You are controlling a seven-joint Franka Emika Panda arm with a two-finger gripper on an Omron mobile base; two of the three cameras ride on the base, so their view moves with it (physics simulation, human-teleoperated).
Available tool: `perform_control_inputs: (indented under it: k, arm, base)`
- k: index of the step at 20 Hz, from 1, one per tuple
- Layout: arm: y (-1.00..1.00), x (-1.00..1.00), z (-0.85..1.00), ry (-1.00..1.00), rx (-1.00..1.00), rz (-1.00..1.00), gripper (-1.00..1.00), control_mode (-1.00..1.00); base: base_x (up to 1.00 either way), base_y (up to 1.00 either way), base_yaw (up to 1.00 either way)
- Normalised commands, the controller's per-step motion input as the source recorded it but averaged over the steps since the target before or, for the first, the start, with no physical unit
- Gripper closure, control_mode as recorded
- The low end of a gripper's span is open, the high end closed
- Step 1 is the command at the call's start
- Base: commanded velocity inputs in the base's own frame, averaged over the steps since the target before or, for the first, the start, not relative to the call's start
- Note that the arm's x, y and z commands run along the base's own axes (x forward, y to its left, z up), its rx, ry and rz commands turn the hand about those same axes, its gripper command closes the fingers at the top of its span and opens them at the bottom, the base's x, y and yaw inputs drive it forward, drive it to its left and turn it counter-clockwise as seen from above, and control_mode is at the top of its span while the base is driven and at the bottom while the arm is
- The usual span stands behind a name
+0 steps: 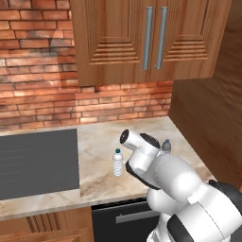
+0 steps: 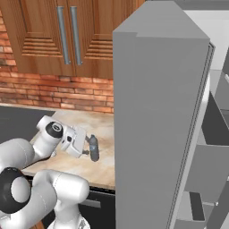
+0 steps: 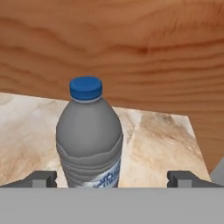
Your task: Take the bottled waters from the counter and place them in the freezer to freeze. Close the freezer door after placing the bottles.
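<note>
Marbled counter (image 3: 157,135), dark grey bottle (image 3: 89,144) upright between wide-open jaws (nothing gripped).

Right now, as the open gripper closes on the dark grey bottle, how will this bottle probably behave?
The dark grey bottle stands upright, tall and narrow, so a push high up would probably tip it. Its round body would likely roll on the counter once fallen. The ribbed plastic sides may flex slightly between the fingertips of the gripper.

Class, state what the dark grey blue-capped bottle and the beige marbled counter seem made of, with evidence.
Dark grey blue-capped bottle: likely plastic, matte, with moulded ribs and a screw cap. Beige marbled counter: looks like polished stone, judging by brown veining.
</note>
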Motion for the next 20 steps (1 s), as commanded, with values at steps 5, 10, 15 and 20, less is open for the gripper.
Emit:
perform_control_inputs:
  k: [5,10,15,20]
  arm:
    - [-0.04,0.00,0.00,0.04,-0.11,0.00,-1.00,-1.00]
    - [-0.07,0.13,0.00,0.00,-0.02,0.01,-1.00,-1.00]
    - [0.00,0.19,0.00,0.00,0.00,0.06,-1.00,-1.00]
    - [0.00,0.10,0.00,0.00,0.00,0.04,-1.00,-1.00]
  base:
    - [0.00,0.00,0.00]
    - [0.00,0.00,0.00]
    - [0.00,0.00,0.00]
    - [0.00,0.00,0.00]
